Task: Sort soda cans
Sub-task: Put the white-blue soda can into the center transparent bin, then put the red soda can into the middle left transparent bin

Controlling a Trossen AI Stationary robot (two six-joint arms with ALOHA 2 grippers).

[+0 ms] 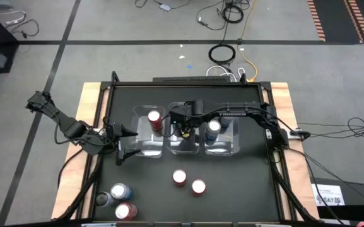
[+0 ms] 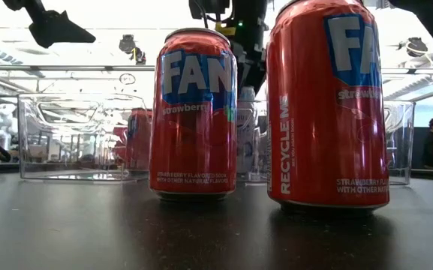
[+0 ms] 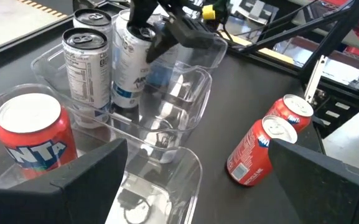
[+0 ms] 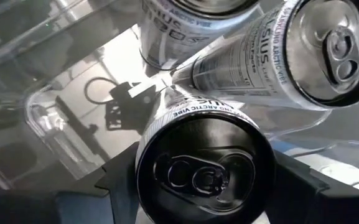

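the can (image 4: pixel 204 165) in hand, a pale one with a dark top, sits between the right gripper (image 1: pixel 183 129) jaws, which are partly closed around its body, and it hangs over the middle bin (image 1: pixel 185 149) of three clear bins in a row at the centre of the desk (image 1: pixel 232 189). other pale cans (image 3: pixel 86 68) already stand close together at one end of that bin, so a release that comes too near could knock them or leave the held can leaning on a neighbour; letting go before it is low enough could tip it over. a red can (image 1: pixel 154 120) stands in the left bin (image 1: pixel 145 149), two silver-blue ones (image 1: pixel 213 128) in the right bin (image 1: pixel 227 149). out on the desk two red cans (image 1: pixel 188 182) stand side by side in front of the bins, and three more cans (image 1: pixel 117 200) cluster near the front left corner. the left gripper (image 1: pixel 120 145) waits just left of the bins, jaws wide apart and holding nothing; if it moves in now, the two arms could crowd each other over the bins.
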